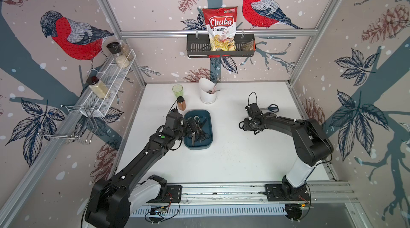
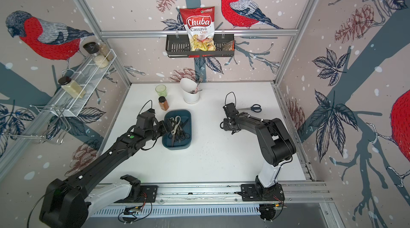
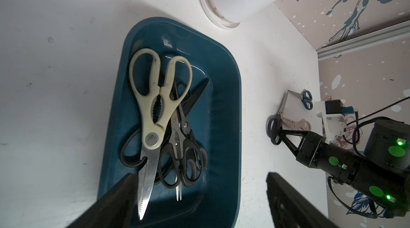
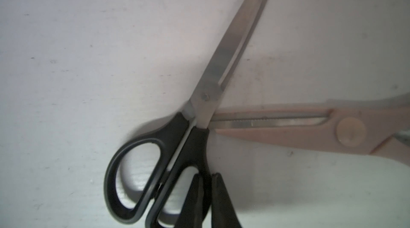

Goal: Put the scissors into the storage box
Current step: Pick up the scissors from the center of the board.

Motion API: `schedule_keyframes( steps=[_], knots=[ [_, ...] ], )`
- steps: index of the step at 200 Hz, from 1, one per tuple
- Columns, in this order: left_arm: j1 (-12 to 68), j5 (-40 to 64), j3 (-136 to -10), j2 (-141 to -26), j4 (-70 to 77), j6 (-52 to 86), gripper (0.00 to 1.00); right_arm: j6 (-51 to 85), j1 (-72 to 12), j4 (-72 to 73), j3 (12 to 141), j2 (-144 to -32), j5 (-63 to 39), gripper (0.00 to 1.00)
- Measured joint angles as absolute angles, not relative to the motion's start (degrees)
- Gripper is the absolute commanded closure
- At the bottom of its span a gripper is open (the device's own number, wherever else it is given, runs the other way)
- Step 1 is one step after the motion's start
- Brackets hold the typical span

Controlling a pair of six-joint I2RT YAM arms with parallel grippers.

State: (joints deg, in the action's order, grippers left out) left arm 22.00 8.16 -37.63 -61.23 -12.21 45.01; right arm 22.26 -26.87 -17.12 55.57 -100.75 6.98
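1. Black-handled scissors (image 4: 196, 113): flat on the white table (image 1: 233, 160), blades shut, hidden under the right gripper (image 4: 206, 177) right of centre in both top views. Neck touching the blade tips of the pinkish scissors (image 4: 310, 131).
2. Right gripper: clamped on the rim of one handle loop, a finger on either side. Judged the step in hand: grasp made, lift to follow.
3. Raise straight up before any sideways travel, so as not to drag the pinkish pair along. Expect the blades to droop and swing from such an end grip, so carry slowly.
4. Storage box (image 3: 224, 127): left of centre in both top views, already holding the cream-handled shears (image 3: 153, 113) on several black pairs. Aim for the bare floor on the side towards the right arm and lay the pair lengthwise.
5. Left gripper (image 3: 199, 174): jaws spread wide, gripping nothing, hanging over the box. Clear it away first or risk a clash.
6. Plenty of bare table between box and right gripper. Dark-blue-handled scissors (image 1: 271, 108) just beyond that gripper, near the table's right edge. White utensil cup (image 1: 207, 96) and spice jar (image 1: 181, 103) above the box in the frame, so approach from below them.
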Motion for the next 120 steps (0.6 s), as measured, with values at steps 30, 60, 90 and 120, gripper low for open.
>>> schedule_keyframes(
  steps=[30, 60, 90, 120],
  knots=[
    [21.61, 6.87, -36.29, -60.53, -11.77, 45.34, 0.05, 21.12, -28.34, -19.88, 56.55, -99.46, 4.23, 1.00],
    [19.03, 5.87, -34.41, -58.72, -11.35, 46.74, 0.05, 20.97, -29.80, -21.54, 60.03, -97.25, 2.52, 1.00],
    [14.57, 5.87, -31.03, -55.64, -10.61, 48.07, 0.05, 20.99, -31.97, -23.03, 64.66, -96.09, 2.48, 1.00],
    [10.70, 5.98, -26.74, -52.12, -9.93, 49.58, 0.05, 21.02, -36.77, -24.51, 70.13, -95.94, 2.50, 1.00]
  ],
)
